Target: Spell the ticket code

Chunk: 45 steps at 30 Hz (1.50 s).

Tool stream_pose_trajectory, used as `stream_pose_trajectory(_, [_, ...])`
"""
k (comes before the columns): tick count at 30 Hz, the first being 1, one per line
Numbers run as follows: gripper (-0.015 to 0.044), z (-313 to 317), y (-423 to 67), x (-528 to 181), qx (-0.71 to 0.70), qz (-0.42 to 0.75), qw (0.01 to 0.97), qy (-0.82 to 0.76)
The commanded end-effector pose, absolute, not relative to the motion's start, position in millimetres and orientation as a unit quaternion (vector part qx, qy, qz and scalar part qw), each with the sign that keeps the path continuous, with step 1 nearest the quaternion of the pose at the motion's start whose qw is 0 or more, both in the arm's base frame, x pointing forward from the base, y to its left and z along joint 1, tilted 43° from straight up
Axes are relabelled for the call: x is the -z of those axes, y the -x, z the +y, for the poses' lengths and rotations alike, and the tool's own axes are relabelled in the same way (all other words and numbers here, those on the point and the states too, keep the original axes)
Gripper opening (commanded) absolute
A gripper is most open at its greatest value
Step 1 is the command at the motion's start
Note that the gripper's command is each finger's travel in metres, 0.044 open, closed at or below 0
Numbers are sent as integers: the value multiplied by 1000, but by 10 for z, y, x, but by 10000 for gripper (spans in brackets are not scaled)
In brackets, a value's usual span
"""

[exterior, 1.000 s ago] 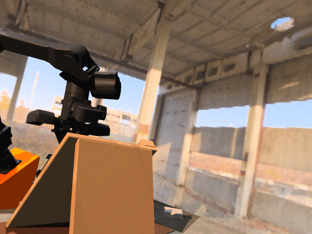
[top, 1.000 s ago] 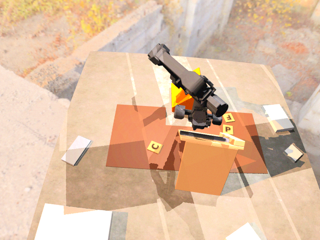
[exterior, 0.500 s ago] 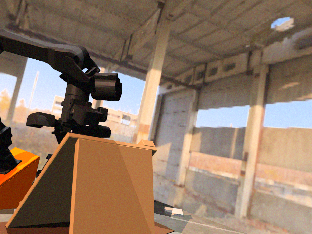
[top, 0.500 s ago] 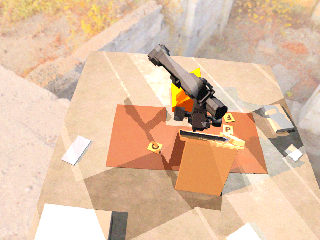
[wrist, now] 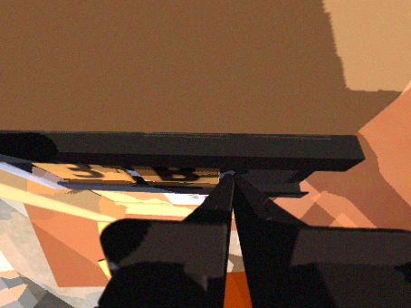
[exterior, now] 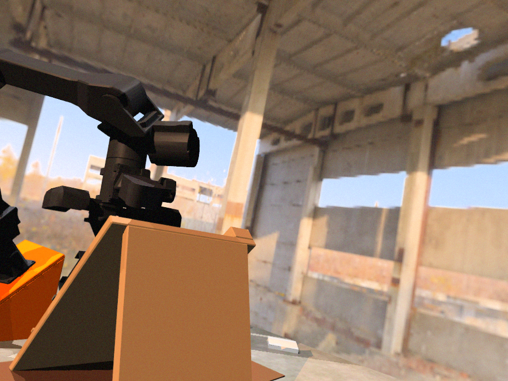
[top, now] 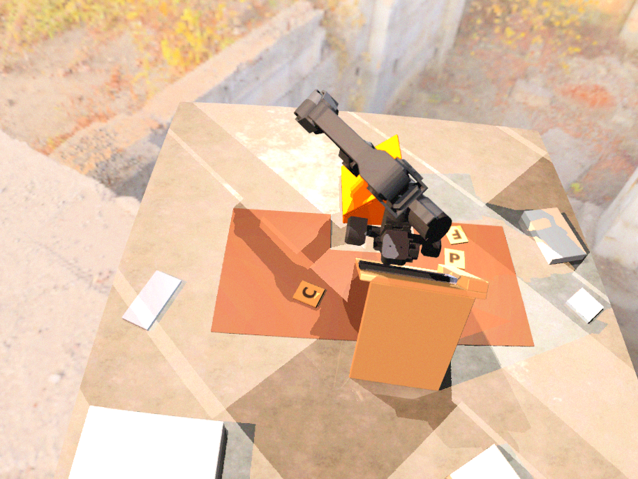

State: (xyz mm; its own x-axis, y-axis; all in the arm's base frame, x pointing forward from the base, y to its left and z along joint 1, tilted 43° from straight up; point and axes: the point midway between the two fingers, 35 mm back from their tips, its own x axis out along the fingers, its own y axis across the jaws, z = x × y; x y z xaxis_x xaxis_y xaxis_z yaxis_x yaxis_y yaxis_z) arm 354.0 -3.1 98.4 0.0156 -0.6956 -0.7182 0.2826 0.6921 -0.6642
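The board (top: 412,334) (exterior: 184,303) (wrist: 158,66) carries the dark rail (top: 381,267) (wrist: 204,148). In the wrist view, tile 3 (wrist: 86,173) and tile B (wrist: 181,175) sit in the rail with a narrow gap between them. My gripper (wrist: 232,180) is shut and empty, its tips at the rail just right of tile B; the other views hide the tips. The ticket (wrist: 187,197) shows only partly below the rail, its code unreadable. Tile C (top: 308,294) lies left of the board; tile P (top: 454,258) and tile F (top: 456,234) lie behind it on the right.
The tiles outside the rail lie on a reddish mat (top: 247,309). An orange block (top: 360,212) (exterior: 33,303) stands behind the board. A flat pale box (top: 153,299) lies at the left; a larger box (top: 559,239) and a small white block (top: 584,305) lie at the right.
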Motion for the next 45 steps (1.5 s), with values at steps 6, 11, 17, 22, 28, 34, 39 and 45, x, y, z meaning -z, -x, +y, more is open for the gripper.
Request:
stream_pose_trajectory(6, [0, -73, -3580, -979, 355, 604, 693, 172])
stream_pose_trajectory(11, [0, -63, -3573, -974, 355, 604, 693, 172])
stream_pose_trajectory(17, [0, -31, -3567, -954, 355, 604, 693, 172])
stream_pose_trajectory(22, [0, -19, -3572, -944, 355, 604, 693, 171])
stream_pose_trajectory(28, [0, -6, -3581, -931, 355, 604, 693, 171])
stream_pose_trajectory(34, [0, 7, -3591, -919, 355, 604, 693, 171])
stream_pose_trajectory(39, [0, 19, -3598, -910, 355, 604, 693, 171])
stream_pose_trajectory(45, [0, 34, -3604, -898, 354, 604, 693, 171])
